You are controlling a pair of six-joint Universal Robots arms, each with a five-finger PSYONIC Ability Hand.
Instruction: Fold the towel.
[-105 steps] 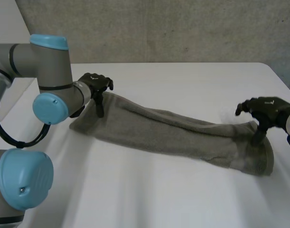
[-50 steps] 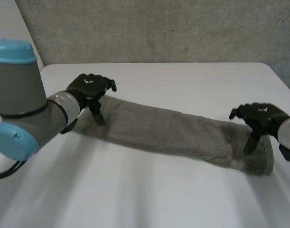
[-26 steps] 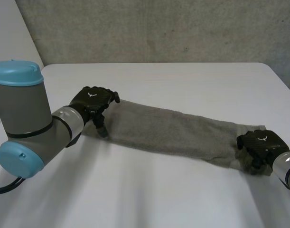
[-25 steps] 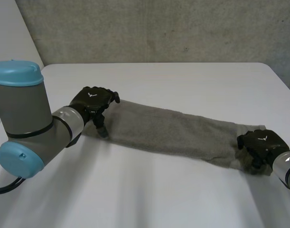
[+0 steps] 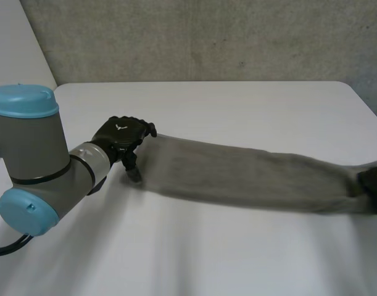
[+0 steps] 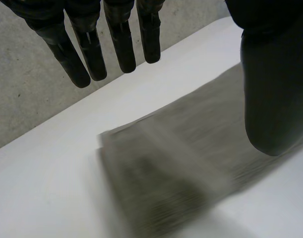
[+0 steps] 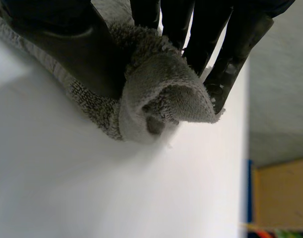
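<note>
The right hand (image 7: 87,54) is pinching the towel's (image 7: 161,99) bunched end between thumb and fingers, clamped on the cloth. The left hand (image 6: 270,84) is hovering over the towel's other end, fingers (image 6: 119,42) straight and apart from the thumb, gripping nothing. The towel is lying stretched in a long band across the white table (image 5: 237,105), between the two hands.

Light is soft and even, from above. The white table (image 5: 237,105) is the brightest surface; the grey wall (image 5: 207,37) behind is dimmer. The towel (image 5: 237,176) casts a faint, soft-edged shadow on its near side. Its rolled end is dark inside.
</note>
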